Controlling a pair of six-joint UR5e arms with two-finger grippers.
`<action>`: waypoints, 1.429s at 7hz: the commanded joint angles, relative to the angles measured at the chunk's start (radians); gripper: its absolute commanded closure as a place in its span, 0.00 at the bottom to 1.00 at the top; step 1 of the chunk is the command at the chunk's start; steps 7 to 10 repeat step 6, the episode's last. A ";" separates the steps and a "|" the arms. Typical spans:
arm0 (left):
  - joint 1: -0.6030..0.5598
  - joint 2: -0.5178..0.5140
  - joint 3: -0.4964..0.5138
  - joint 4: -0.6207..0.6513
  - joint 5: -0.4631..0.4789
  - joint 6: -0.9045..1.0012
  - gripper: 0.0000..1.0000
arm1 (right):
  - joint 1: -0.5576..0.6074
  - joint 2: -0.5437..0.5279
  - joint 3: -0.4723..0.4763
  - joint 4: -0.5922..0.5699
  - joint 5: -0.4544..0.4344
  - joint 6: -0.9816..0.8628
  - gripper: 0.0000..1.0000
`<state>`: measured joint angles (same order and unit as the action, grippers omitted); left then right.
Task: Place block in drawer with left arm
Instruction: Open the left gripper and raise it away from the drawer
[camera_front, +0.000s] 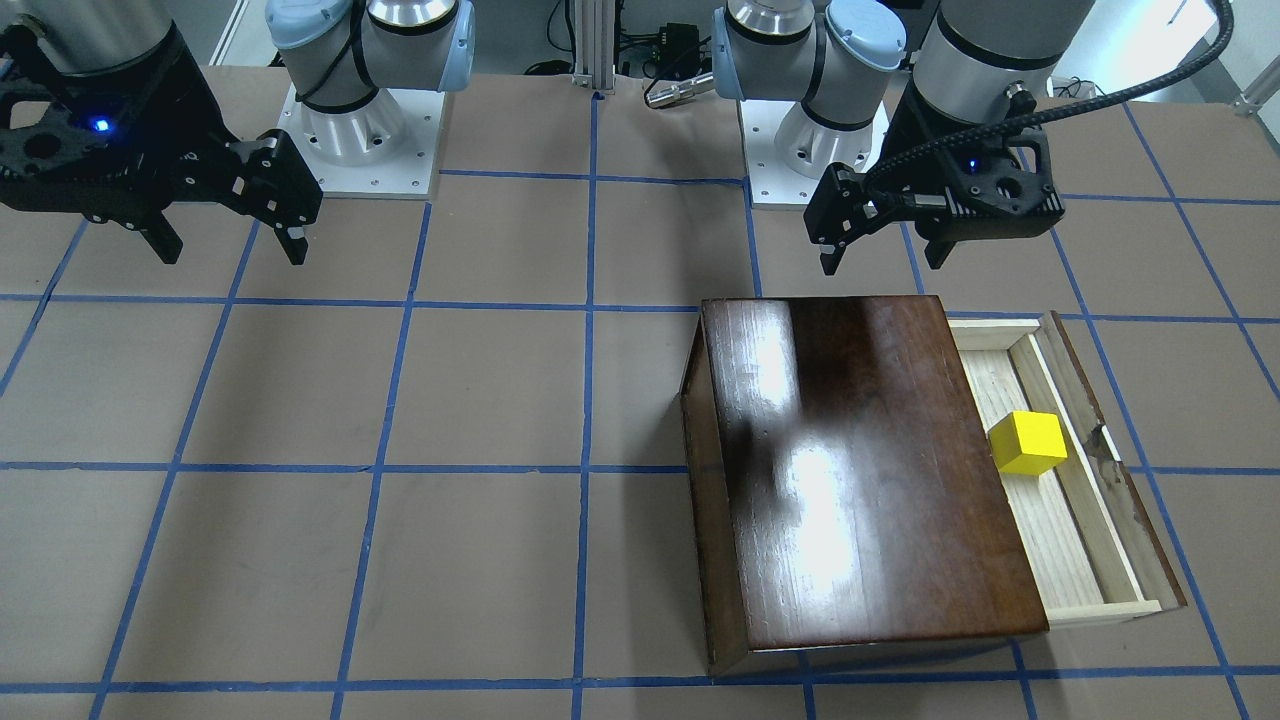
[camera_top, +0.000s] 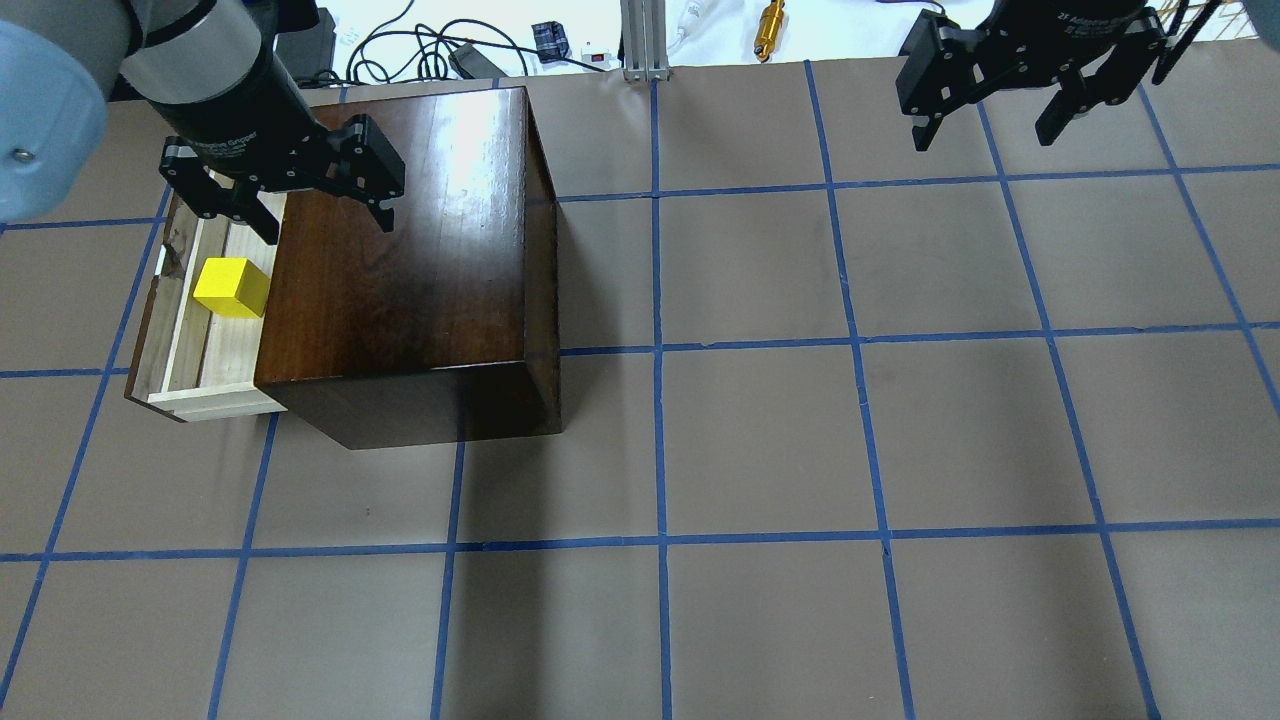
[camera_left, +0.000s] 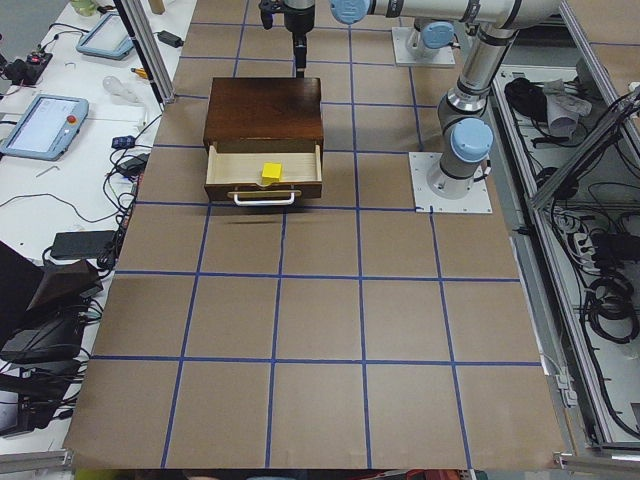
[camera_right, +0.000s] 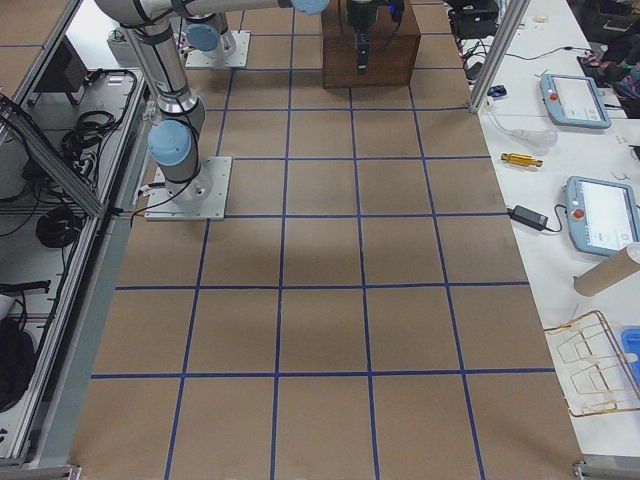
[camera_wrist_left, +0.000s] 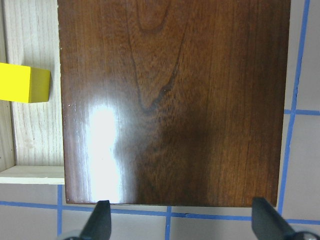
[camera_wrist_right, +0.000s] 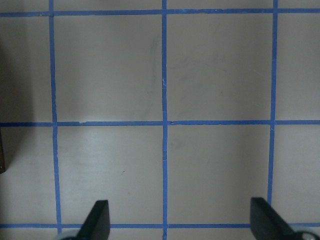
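The yellow block (camera_front: 1028, 443) lies inside the open drawer (camera_front: 1060, 545), apart from both grippers. It also shows in the overhead view (camera_top: 232, 287) and at the left edge of the left wrist view (camera_wrist_left: 22, 82). The pale-wood drawer (camera_top: 222, 365) is pulled out of the glossy dark-brown box (camera_front: 860, 470). My left gripper (camera_front: 882, 262) is open and empty. It hovers above the box's top (camera_top: 400, 250) near the edge on the robot's side; it also shows in the overhead view (camera_top: 328, 230). My right gripper (camera_top: 982, 138) is open and empty over bare table, far from the box.
The table is brown with a blue tape grid (camera_top: 657, 345). The two arm bases (camera_front: 355, 130) stand at the robot's edge. The drawer's metal pull (camera_left: 265, 198) faces the table's left end. Cables and small tools (camera_top: 770, 20) lie beyond the far edge.
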<state>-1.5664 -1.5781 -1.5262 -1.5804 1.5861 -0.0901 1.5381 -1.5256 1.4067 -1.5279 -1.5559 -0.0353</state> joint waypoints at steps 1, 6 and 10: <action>0.002 0.001 0.003 -0.007 -0.001 -0.031 0.00 | 0.000 0.001 0.000 0.000 -0.001 0.000 0.00; 0.002 -0.010 0.027 -0.015 0.000 -0.031 0.00 | 0.000 0.001 0.000 0.000 -0.001 0.000 0.00; 0.002 -0.010 0.027 -0.015 0.000 -0.031 0.00 | 0.000 0.001 0.000 0.000 -0.001 0.000 0.00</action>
